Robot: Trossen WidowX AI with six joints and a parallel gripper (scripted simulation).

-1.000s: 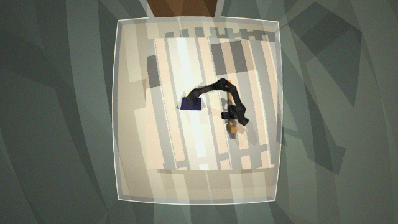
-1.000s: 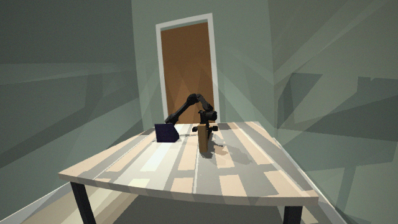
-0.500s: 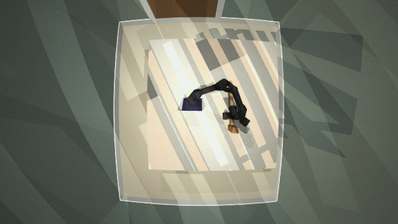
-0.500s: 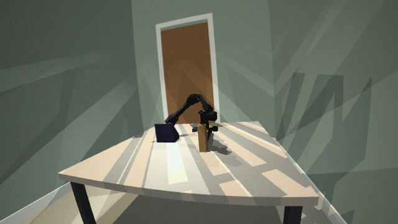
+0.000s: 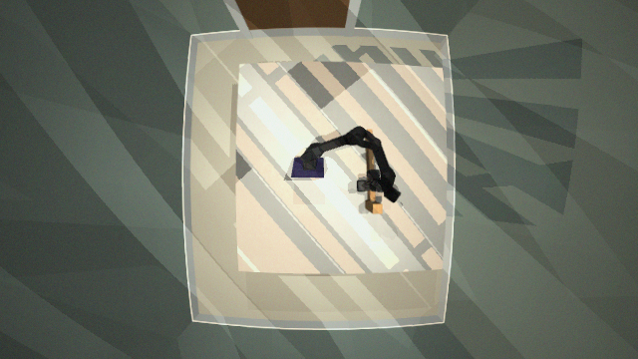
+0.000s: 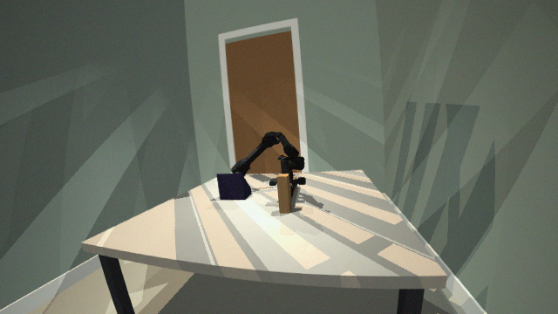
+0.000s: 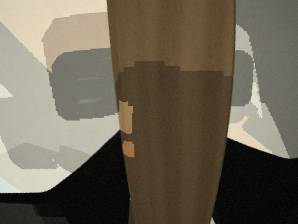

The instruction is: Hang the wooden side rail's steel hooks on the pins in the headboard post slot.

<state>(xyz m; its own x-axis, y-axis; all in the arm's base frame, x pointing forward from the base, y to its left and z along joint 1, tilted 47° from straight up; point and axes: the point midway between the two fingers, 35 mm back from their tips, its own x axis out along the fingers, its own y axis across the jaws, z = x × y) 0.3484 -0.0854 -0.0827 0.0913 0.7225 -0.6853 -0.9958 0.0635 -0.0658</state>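
The wooden side rail point(image 5: 370, 161) point(image 7: 175, 30) runs long and narrow under the arm, its near end close to the headboard post. The post point(image 5: 375, 207) point(image 6: 284, 194) stands upright on the table, a short light-brown block. My gripper point(image 5: 372, 184) point(image 7: 155, 132) is shut on the rail a short way behind the post; in the wrist view the rail runs between the black fingers. In the exterior view the post partly covers the gripper and rail. The hooks, slot and pins are hidden or too small to tell, as is whether the rail's far end touches the table.
A dark blue block point(image 5: 299, 171) point(image 6: 231, 187) stands at the arm's base, left of the rail. The arm point(image 5: 339, 142) point(image 6: 259, 153) arches from there over the rail's far part. The table point(image 5: 279, 249) point(image 6: 144, 235) carries striped light and shadow.
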